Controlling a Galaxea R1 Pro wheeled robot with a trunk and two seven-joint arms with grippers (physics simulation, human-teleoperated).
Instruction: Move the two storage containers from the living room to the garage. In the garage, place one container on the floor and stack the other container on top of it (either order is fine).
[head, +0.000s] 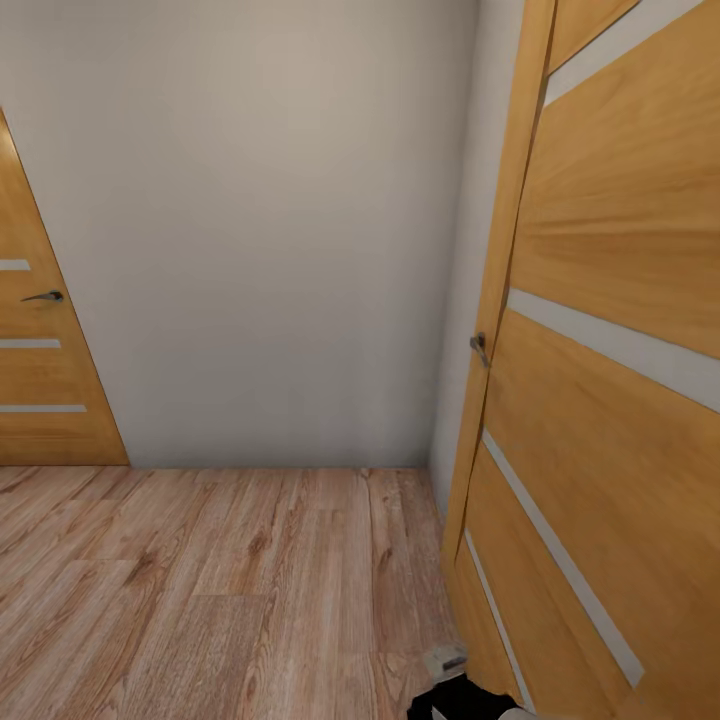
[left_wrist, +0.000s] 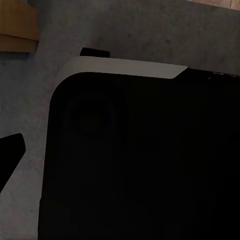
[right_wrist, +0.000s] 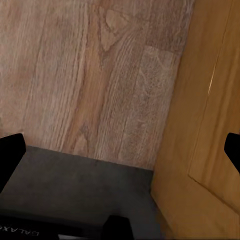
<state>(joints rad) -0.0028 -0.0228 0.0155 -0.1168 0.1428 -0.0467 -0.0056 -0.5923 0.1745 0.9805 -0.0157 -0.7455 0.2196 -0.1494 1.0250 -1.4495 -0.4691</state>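
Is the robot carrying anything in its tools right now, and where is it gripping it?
Nothing is held. The right tool is open, with light wood plank floor showing between its fingertips. The left tool's dark fingertip has nothing against it.

Home hallway corner: plank floor (head: 220, 590), plain white wall (head: 270, 230), two wooden doors (head: 620, 400) with frosted strips and lever handles (head: 481, 347).

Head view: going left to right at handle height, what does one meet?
Closed wooden door with its lever handle → plain white wall → second handle → open wooden door with pale strips.
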